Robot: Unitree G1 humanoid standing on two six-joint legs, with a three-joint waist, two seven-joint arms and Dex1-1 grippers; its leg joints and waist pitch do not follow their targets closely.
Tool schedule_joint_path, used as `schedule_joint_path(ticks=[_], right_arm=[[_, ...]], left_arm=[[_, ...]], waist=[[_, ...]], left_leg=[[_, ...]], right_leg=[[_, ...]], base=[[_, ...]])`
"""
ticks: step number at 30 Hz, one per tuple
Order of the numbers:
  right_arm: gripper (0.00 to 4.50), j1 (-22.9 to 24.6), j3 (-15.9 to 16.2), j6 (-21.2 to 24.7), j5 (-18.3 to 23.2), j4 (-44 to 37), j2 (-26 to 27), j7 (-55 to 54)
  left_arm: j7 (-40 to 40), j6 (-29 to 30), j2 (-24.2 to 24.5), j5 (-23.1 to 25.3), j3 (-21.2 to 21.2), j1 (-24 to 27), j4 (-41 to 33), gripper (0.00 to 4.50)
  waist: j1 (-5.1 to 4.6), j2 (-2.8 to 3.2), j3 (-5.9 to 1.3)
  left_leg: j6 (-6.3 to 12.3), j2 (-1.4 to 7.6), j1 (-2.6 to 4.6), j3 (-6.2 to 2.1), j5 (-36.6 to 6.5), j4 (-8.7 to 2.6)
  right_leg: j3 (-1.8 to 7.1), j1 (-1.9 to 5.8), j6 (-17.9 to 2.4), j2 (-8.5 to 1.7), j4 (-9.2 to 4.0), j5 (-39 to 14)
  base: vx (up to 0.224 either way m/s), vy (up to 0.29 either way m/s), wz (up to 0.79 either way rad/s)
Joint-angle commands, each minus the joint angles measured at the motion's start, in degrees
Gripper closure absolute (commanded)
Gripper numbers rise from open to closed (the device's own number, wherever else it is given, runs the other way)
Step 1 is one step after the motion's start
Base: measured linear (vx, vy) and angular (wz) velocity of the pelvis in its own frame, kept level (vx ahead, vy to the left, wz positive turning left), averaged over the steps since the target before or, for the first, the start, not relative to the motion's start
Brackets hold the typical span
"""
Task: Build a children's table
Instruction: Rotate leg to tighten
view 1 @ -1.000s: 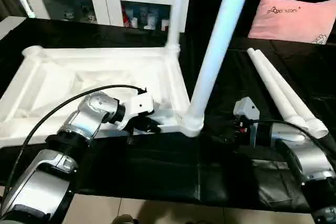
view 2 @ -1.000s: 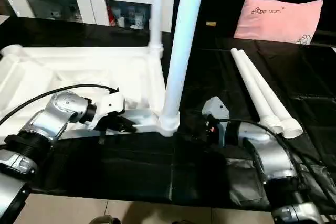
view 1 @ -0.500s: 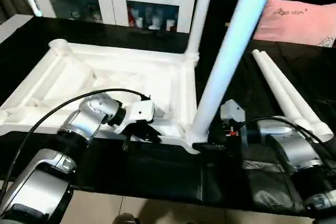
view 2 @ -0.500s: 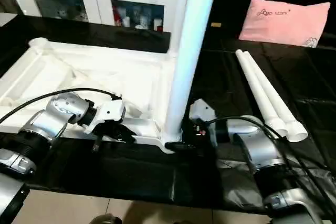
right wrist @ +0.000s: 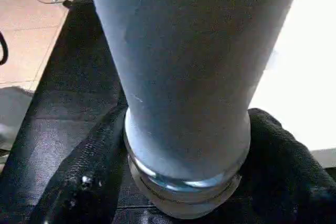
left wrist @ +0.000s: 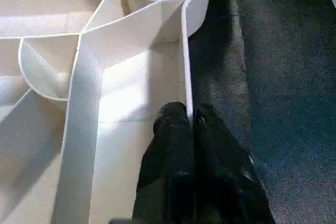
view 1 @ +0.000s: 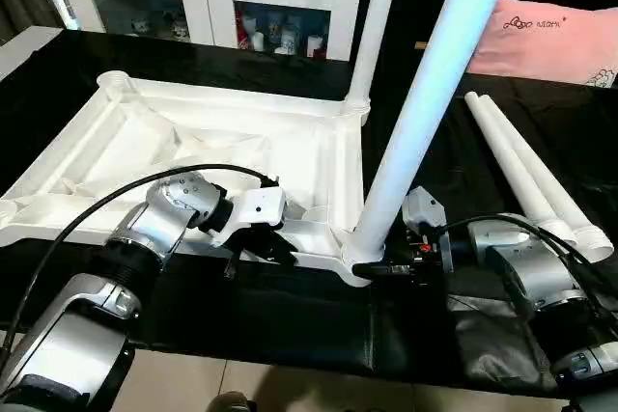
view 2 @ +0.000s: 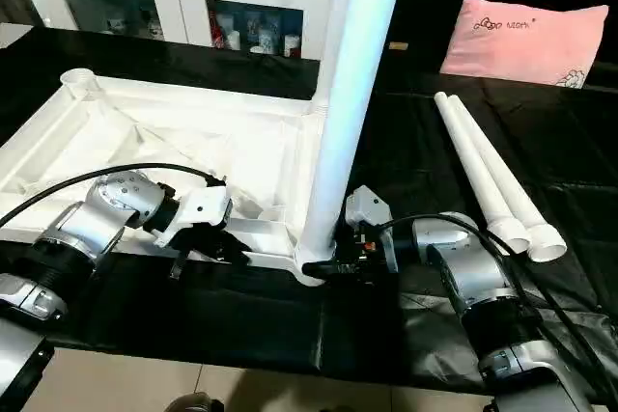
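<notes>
Left end effector (left wrist: 190, 124) pinches tabletop (view 1: 193, 142) rim; right end effector (view 1: 372, 268) clasps leg (view 1: 425, 113) base.

Bright overhead light — tabletop (view 1: 193, 132) glare, soft shadows.

The robot has 2 silver metallic forearms with rounded joints. A black cable runs in an arc along each arm. Each wrist carries a white housing. The left gripper (view 1: 275, 250) and right gripper (view 1: 372, 270) have 2 black fingers each.
</notes>
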Motion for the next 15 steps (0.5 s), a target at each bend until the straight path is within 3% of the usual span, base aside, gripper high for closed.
schedule_joint_path(ticks=[1, 12, 14, 15], right_arm=[[1.62, -0.06, -0.26, -0.67, 0.34, 0.52, -0.08, 1.54], [1.73, 2.96, -0.47, 1.6, 1.63, -2.28, 0.72, 0.88], [1.73, 4.8, -2.04, 5.87, 2.09, -3.36, 3.63, -6.09], [1.73, 4.8, -2.04, 5.87, 2.09, -3.36, 3.63, -6.09]], left_arm=[[-1.99, -1.52, -0.23, 1.11, -2.03, -0.12, -1.61, 4.5], [-0.35, 1.89, -0.91, 0.96, -1.47, 0.68, -1.56, 4.5], [4.99, 6.61, -4.55, -0.71, 1.26, -0.59, 0.48, 4.5], [4.99, 6.61, -4.55, -0.71, 1.26, -0.59, 0.48, 4.5]], waist=[[-0.2, 0.21, -4.54], [-0.13, 0.62, -4.61], [-0.05, 0.6, -4.38], [0.01, 0.62, -4.21]], left_leg=[[3.33, 2.69, 0.58, -0.43, -7.77, -3.28], [3.3, 2.78, 0.72, -0.46, -7.88, -3.31], [3.02, 2.71, 0.8, -0.44, -8.93, -3.41], [2.49, 2.73, 1.08, -0.48, -10.32, -3.46]], right_leg=[[3.37, 3.64, -11.71, -5.23, -3.79, -7.94], [3.37, 3.66, -12.3, -5.12, -3.63, -6.28], [3.33, 3.65, -12.05, -5.17, -4.04, -8.98], [3.31, 3.35, -11.55, -5.32, -4.43, -11.65]], base=[[0.0, 0.0, 0.0], [0.0, 0.0, 0.0], [0.0, 0.0, 0.0], [0.0, 0.0, 0.0]])
